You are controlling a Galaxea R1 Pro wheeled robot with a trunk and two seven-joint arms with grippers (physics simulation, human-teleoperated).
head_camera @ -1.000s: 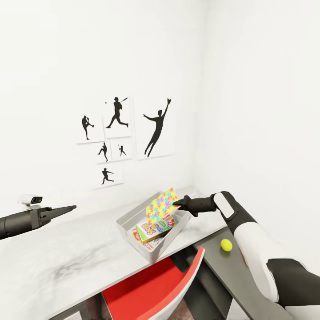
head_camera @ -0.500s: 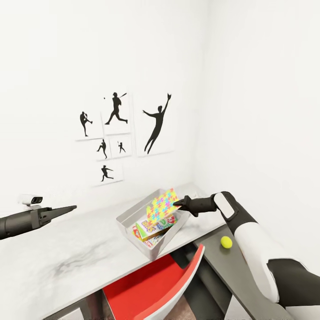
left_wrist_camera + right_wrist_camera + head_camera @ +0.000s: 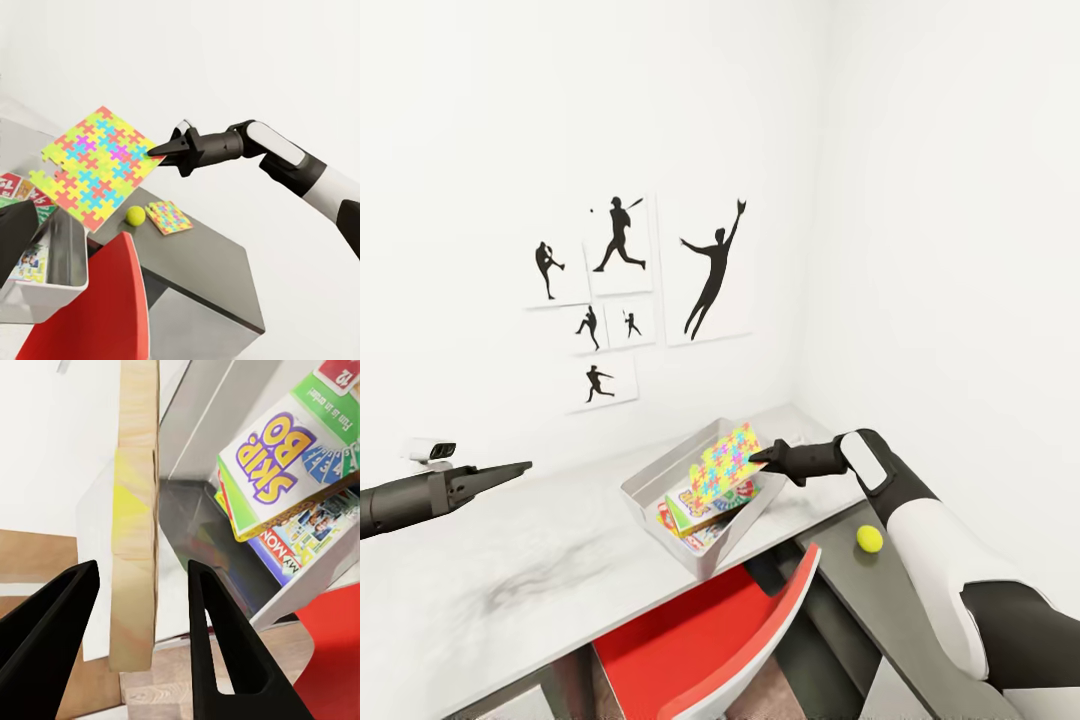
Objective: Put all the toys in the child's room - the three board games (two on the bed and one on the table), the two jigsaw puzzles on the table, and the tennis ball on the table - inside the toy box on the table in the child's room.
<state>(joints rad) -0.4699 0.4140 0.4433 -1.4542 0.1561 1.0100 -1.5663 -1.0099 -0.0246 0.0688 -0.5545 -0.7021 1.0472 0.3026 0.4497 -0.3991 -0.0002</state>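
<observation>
Bright, even, diffuse light w/ no visible source; white walls nearly blown out, corner barely readable. Shadows soft & faint: slight grey mottling on the table, darker under its edge. No glare. Head view sharp, wide-angle stretch twd edges. Right wrist view: close end effector fingers plain black, puzzle edge soft.

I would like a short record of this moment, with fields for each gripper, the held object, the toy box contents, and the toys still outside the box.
right gripper: shut on the edge of a jigsaw puzzle, held tilted over the toy box
left gripper: hovering over the table, away from the box; open or shut cannot be told
toy box contents: board games stacked inside
still outside: tennis ball and second jigsaw puzzle, both on the dark lower section
</observation>
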